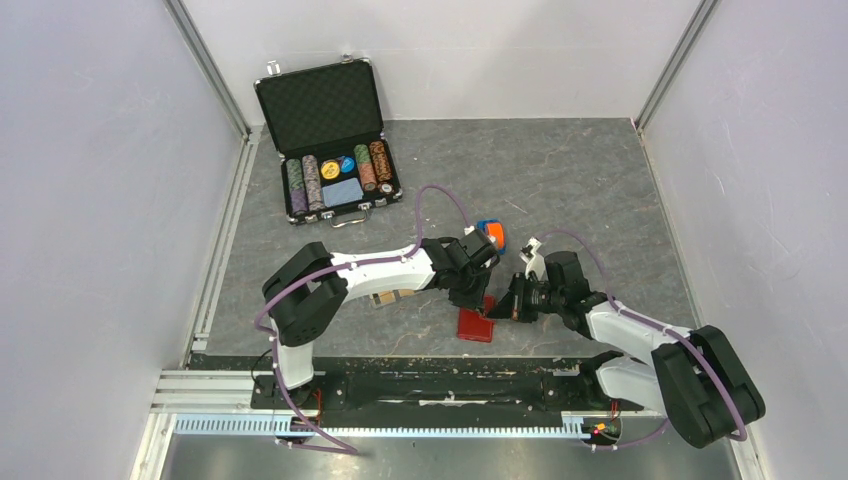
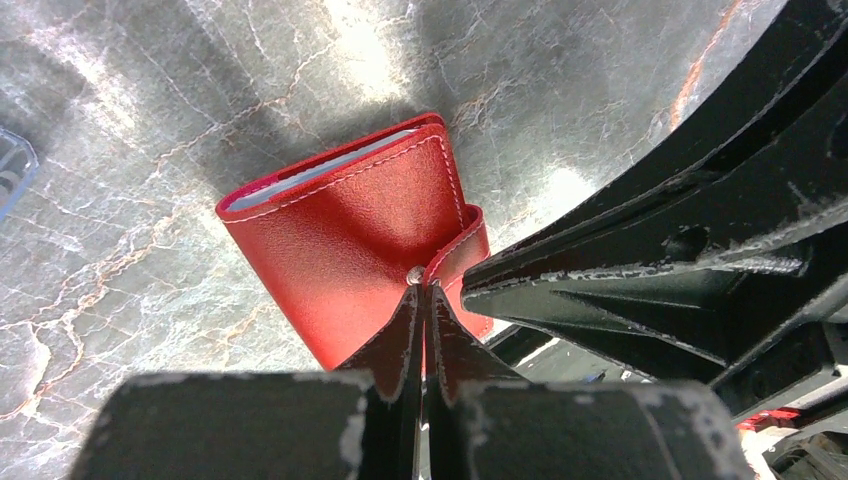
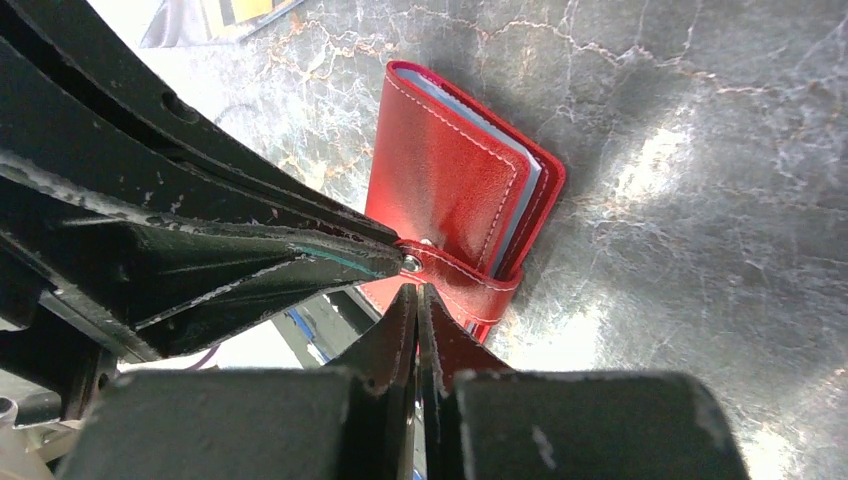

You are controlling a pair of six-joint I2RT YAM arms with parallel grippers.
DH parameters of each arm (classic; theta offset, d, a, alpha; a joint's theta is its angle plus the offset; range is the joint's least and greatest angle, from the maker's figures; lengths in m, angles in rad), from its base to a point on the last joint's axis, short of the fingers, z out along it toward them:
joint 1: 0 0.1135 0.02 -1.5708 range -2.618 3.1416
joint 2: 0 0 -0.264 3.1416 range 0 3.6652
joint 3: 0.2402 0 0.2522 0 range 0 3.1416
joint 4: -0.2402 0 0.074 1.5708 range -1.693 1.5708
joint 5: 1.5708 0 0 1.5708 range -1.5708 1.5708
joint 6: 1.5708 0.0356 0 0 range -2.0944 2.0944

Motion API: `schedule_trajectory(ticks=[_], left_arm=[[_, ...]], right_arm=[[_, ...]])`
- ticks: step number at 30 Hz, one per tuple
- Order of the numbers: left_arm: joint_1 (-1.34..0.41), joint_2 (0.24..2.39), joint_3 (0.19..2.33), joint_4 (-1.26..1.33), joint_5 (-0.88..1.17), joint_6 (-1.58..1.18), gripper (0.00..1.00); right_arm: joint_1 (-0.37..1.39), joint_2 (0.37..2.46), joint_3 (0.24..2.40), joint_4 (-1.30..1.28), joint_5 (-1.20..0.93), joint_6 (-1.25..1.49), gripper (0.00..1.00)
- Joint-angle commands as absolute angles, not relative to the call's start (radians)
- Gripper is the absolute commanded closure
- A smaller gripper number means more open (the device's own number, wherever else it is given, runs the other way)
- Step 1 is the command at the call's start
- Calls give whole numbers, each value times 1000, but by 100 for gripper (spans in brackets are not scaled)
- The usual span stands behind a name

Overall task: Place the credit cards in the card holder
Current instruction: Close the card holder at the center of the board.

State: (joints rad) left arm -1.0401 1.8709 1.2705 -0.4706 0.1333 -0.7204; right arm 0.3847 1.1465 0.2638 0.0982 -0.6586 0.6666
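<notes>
**Both grippers closed at the wallet tab**

The left gripper (image 2: 425,295) and the right gripper (image 3: 417,292) are both closed, their tips meeting at the snap tab of the red wallet (image 2: 340,240). A clear case (image 1: 388,297) lies near the wallet, partly hidden under the left arm. A yellow credit card (image 3: 243,9) shows at it.

Red wallet (image 1: 476,325): closed, tab unsnapped, on the grey table (image 1: 580,180).
Black briefcase (image 1: 322,108): lid open, far left.
Poker chips (image 1: 310,183): rows inside briefcase.
Pale blue card (image 1: 342,192): among chips.

Glossy red leather-look wallet (image 2: 340,240) (white stitching) on polished, marbled tabletop (image 2: 150,100).
</notes>
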Motion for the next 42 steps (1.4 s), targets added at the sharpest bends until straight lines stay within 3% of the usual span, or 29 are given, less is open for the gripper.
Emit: schedule_trajectory(ticks=[1,42], left_arm=[[-1035,1884,1298,-479,120,-698,98],[-1037,1857,1348,-565,4,-591,98]], right_arm=[[391,1149,281,149,-633,673,100],[429,1213,284,265,-594,690,100]])
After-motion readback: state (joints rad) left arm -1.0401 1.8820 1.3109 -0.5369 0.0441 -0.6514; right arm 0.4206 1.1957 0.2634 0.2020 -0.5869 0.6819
